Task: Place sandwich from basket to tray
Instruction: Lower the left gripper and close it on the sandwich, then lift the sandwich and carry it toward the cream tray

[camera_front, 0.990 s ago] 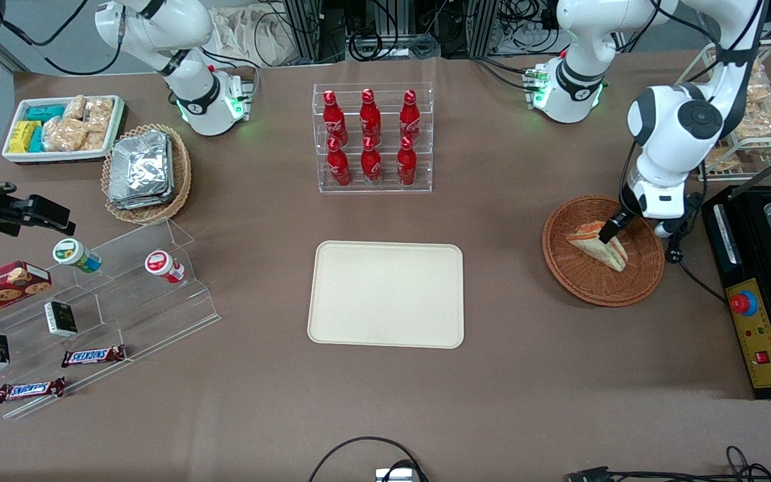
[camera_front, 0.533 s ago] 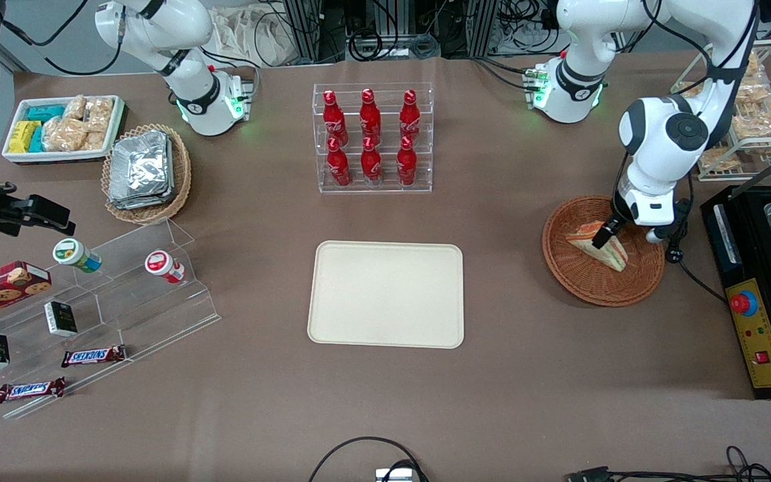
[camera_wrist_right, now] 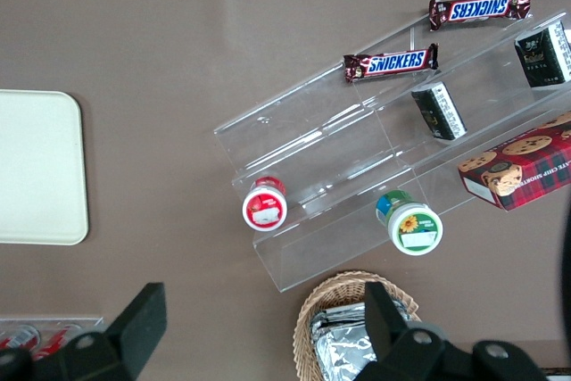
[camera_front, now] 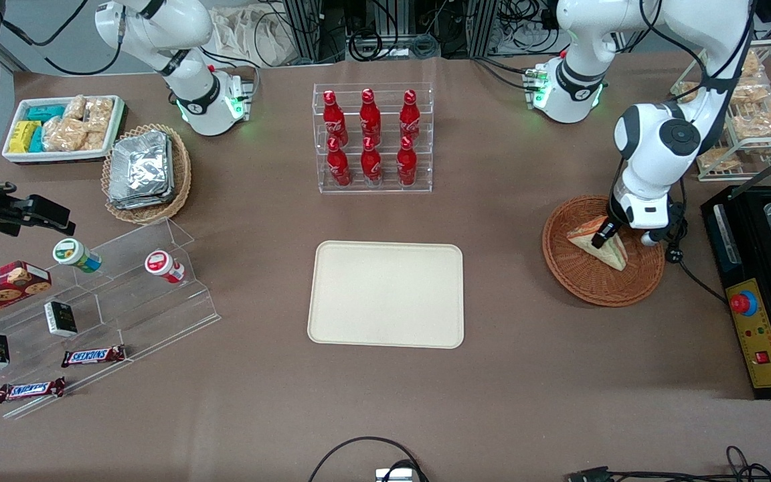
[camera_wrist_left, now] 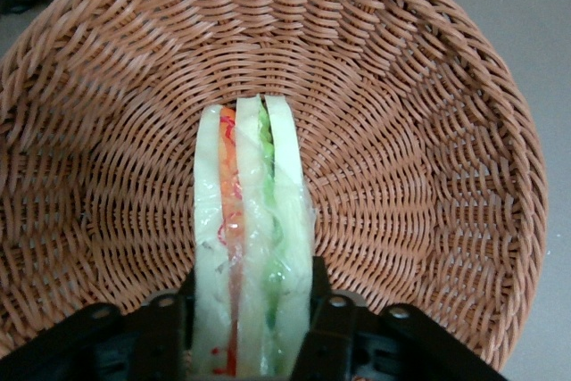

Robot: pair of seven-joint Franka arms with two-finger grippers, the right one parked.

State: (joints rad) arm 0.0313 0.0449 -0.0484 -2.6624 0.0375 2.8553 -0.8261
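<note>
— Sandwich location?
— In the wicker basket, toward your working arm's end of the counter.
— Gripper?
— Over the basket, its fingers clamped on the sandwich's two bread faces. Your tray lies well apart.

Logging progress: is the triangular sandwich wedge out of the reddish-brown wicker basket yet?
No. The triangular sandwich wedge is inside the reddish-brown wicker basket, the pincer shut on it.
</note>
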